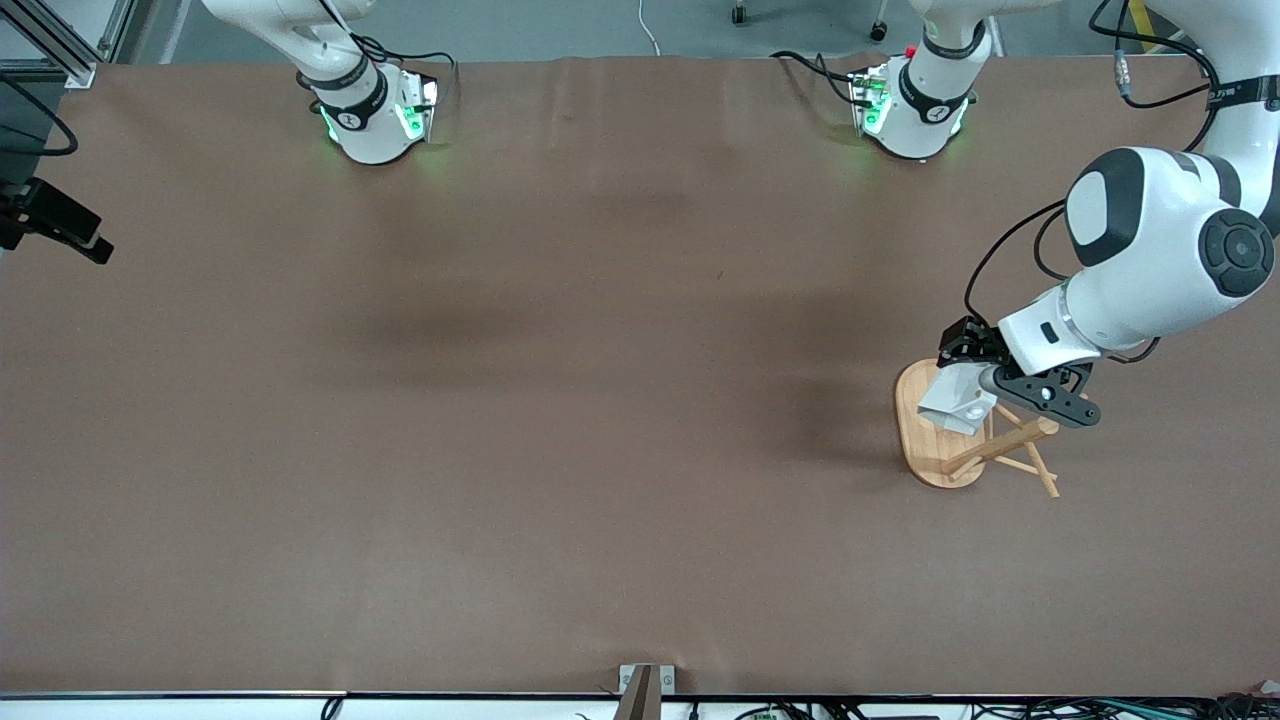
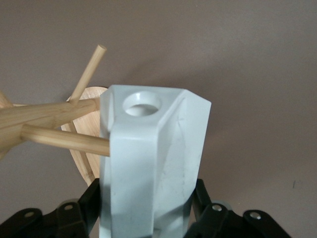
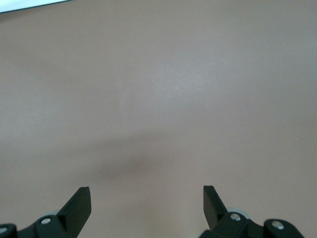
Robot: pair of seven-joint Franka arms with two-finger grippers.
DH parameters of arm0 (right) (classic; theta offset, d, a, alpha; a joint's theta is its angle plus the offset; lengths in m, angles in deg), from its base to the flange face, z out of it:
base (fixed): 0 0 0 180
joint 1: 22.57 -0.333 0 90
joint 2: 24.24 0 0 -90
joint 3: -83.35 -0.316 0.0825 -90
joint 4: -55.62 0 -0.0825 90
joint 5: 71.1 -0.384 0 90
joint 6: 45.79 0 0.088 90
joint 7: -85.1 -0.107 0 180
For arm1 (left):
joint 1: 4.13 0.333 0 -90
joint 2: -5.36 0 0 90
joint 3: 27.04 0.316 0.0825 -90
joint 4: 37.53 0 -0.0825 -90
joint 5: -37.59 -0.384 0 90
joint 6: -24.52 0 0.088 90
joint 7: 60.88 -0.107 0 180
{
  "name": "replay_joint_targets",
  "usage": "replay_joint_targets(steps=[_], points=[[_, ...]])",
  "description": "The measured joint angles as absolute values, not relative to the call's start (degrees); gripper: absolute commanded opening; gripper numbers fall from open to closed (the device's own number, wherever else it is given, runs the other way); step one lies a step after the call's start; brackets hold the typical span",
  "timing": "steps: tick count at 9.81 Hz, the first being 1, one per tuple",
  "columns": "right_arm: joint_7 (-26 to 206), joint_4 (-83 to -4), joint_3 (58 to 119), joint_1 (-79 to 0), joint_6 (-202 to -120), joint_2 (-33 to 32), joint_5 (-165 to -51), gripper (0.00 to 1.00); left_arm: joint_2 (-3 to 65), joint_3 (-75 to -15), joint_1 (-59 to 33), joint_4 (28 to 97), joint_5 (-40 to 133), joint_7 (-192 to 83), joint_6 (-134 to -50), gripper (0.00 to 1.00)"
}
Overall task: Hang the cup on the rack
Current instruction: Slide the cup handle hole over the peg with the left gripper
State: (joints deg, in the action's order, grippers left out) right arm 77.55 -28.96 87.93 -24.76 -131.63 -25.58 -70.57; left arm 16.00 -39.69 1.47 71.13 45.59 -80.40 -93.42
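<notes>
My left gripper [image 1: 985, 388] is shut on the white faceted cup [image 1: 955, 402] and holds it tilted over the oval base of the bamboo rack [image 1: 922, 442], toward the left arm's end of the table. In the left wrist view the black fingers [image 2: 86, 201] clamp the cup [image 2: 148, 163] on both sides. The round hole in its handle [image 2: 142, 104] faces up. A peg [image 2: 64, 140] of the rack ends against the cup's side, beside the hole rather than through it. My right gripper [image 3: 147, 198] hangs open over bare table with nothing between its fingers.
The rack's post and other pegs [image 1: 1012, 447] stick out toward the front camera under my left wrist. A brown mat [image 1: 560, 400] covers the table. My black right gripper [image 1: 50, 225] sits at the right arm's end.
</notes>
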Motion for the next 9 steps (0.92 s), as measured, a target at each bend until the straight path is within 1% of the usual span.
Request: replay_joint_targets(steps=[1, 2, 3, 4, 5, 6, 9], points=[[77.58, -28.96, 87.93, -24.76, -131.62, -25.55, -70.57, 1.0, 16.06, -39.67, 1.48, 71.08, 45.59, -80.4, -93.42, 0.29], [77.61, -28.96, 87.93, -24.76, -131.62, -25.54, -70.57, 1.0, 16.2, -39.66, 1.51, 71.08, 45.59, -80.4, -93.42, 0.37], [77.62, -28.96, 87.93, -24.76, -131.62, -25.54, -70.57, 1.0, 16.41, -39.66, 1.53, 71.08, 45.59, -80.4, -93.42, 0.47], [77.63, -28.96, 87.93, -24.76, -131.62, -25.54, -70.57, 1.0, 16.56, -39.65, 1.78, 70.93, 45.6, -80.4, -93.48, 0.6], [77.65, -28.96, 87.93, -24.77, -131.62, -25.53, -70.57, 1.0, 16.66, -39.63, 2.59, 70.49, 45.59, -80.48, -93.48, 0.83], [77.66, -28.96, 87.93, -24.77, -131.62, -25.53, -70.57, 1.0, 16.7, -39.63, 3.32, 70.28, 45.59, -81.2, -93.48, 1.0], [77.67, -28.96, 87.93, -24.77, -131.61, -25.52, -70.57, 1.0, 16.71, -39.65, 3.5, 69.97, 45.59, -81.97, -93.48, 1.0]])
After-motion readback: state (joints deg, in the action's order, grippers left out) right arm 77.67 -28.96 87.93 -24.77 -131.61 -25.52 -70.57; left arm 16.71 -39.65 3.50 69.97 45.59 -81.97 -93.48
